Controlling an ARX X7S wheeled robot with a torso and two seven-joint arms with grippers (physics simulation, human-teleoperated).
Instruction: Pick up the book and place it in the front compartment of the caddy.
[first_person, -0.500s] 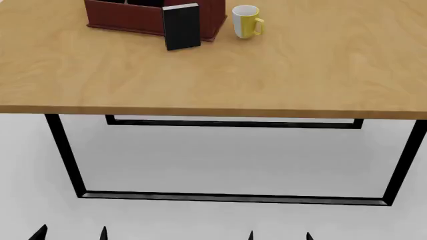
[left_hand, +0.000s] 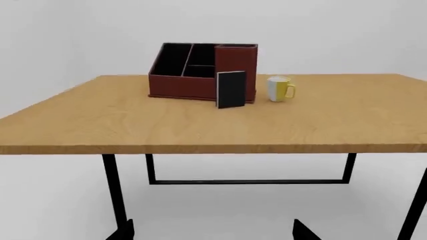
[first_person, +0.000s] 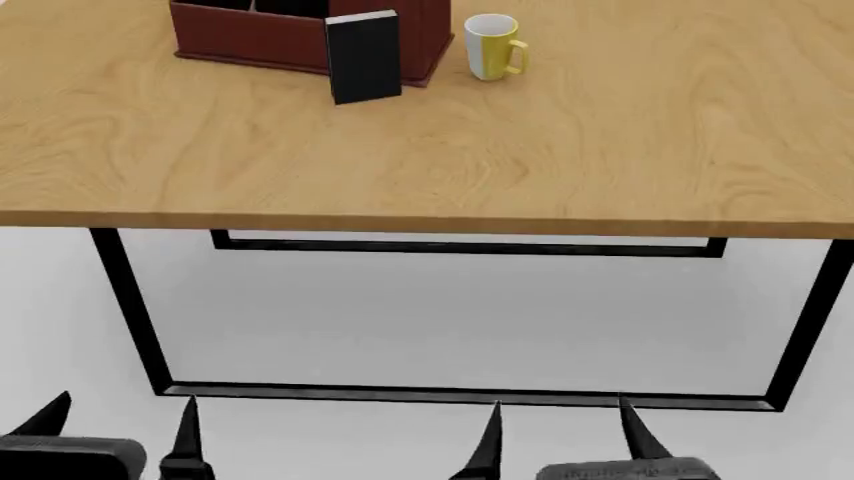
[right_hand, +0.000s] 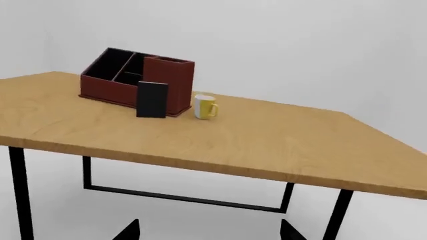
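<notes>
1. Head view: book (first_person: 363, 56) stands upright on the wood surface (first_person: 441, 160), leaning on/touching the front wall of the caddy (first_person: 254, 38), near its taller corner section. Near the middle of the surface.
2. Head view: white-and-yellow mug (first_person: 494, 45) sits just beside the caddy's right end, apart from the book.
3. Head view: left gripper (first_person: 118, 432) & right gripper (first_person: 558, 428) show low in frame, below the surface edge, well apart from everything. Both sets of fingers spread wide, holding nothing.
4. Left wrist view: book (left_hand: 231, 89) upright vs. the caddy (left_hand: 180, 86) front; black-lined sections w/ dividers visible, tall section at the mug-side corner. Mug (left_hand: 280, 89) just beside. Two dark fingers (left_hand: 123, 231) at the frame edge, wide apart, empty.
5. Right wrist view: same layout – book (right_hand: 152, 99) in front of the caddy (right_hand: 107, 90), mug (right_hand: 205, 107) next to it, on the surface (right_hand: 253, 140). Fingers (right_hand: 128, 231) spread open, nothing between them.
6. Black metal frame legs (first_person: 134, 310) carry the surface; pale floor below.
</notes>
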